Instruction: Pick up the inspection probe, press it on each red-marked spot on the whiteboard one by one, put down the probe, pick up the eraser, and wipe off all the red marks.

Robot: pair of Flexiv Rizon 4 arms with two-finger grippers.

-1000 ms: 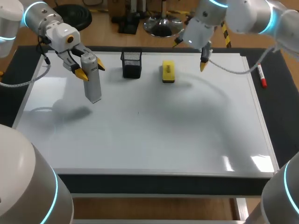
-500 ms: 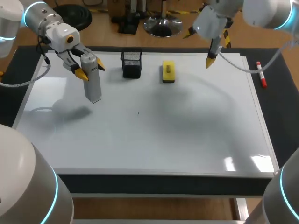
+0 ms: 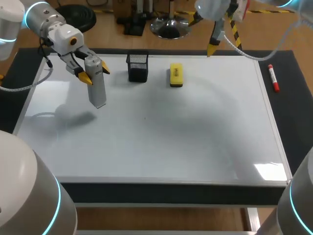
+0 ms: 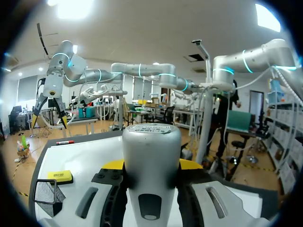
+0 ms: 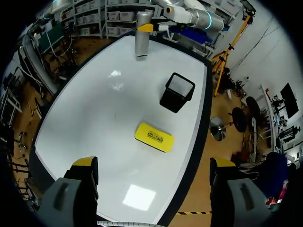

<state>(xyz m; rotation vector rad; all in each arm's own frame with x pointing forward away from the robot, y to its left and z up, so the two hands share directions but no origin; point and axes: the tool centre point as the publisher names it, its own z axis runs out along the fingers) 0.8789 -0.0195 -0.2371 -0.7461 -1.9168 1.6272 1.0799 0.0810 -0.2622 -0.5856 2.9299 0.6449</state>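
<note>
My left gripper [image 3: 95, 74] pinches the inspection probe [image 3: 98, 93] by its upper end, a stiff, smooth, likely weighty cylinder apt to slip, while my right gripper [image 5: 154, 166] hangs spread wide.

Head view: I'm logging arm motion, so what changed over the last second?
The right gripper, open and empty, rose straight up and turned. The left gripper stayed shut on the probe; eraser, mesh holder and marker did not move.
</note>
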